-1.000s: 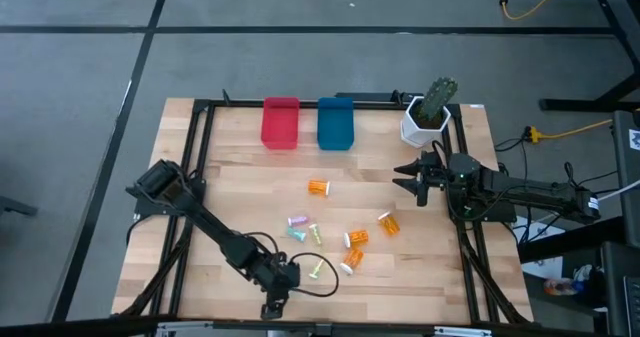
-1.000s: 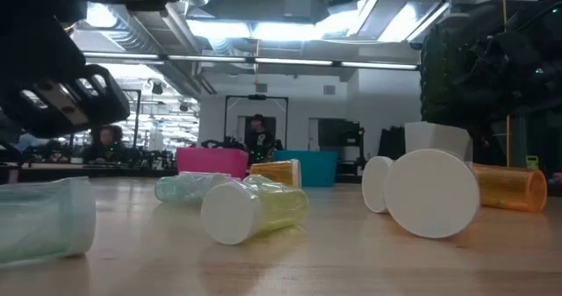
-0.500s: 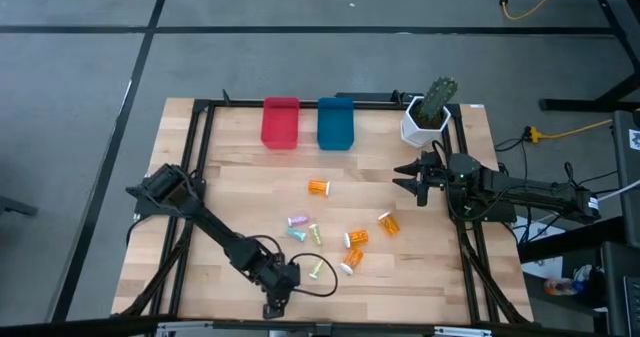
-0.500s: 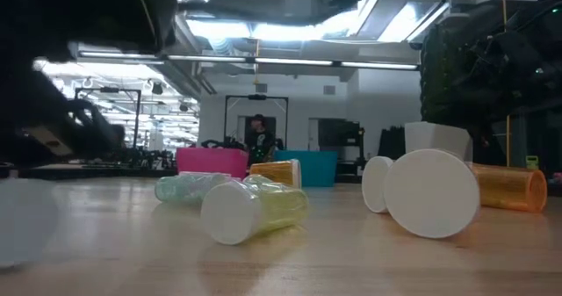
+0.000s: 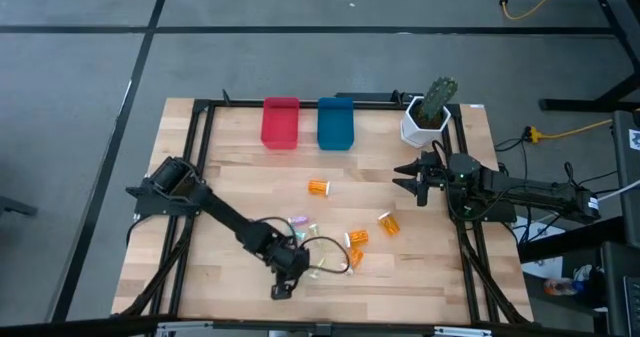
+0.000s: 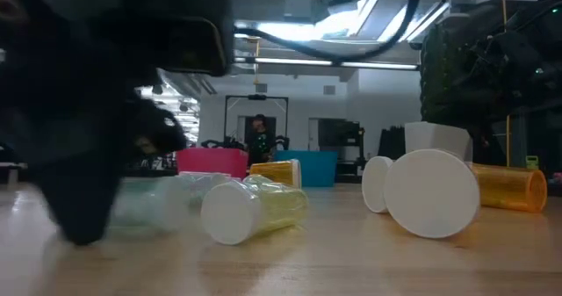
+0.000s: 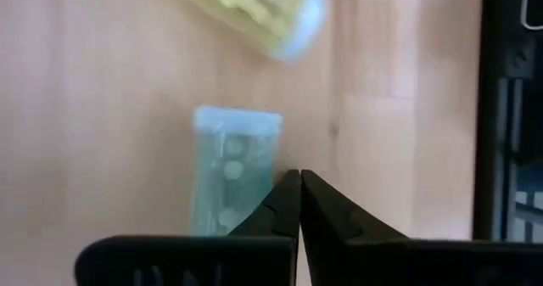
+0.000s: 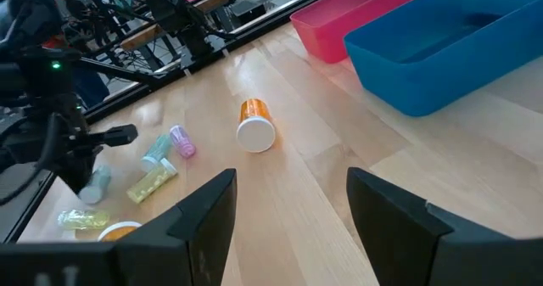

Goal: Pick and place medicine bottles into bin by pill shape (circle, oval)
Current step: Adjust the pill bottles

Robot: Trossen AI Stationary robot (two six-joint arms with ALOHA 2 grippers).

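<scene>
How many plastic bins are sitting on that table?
2: a pink bin and a blue bin, side by side at the table's far edge, pink on the left. None seem hidden.

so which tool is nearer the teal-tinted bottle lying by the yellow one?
Left. The left tool is shut, its tips right beside the teal-tinted bottle, not gripping it. The right tool is open, far across the table near the cactus pot.

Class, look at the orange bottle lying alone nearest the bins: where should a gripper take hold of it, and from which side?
Grip the orange bottle across its round body, coming straight down from above. It lies on its side with bare table around it, so fingers fit either side.
</scene>
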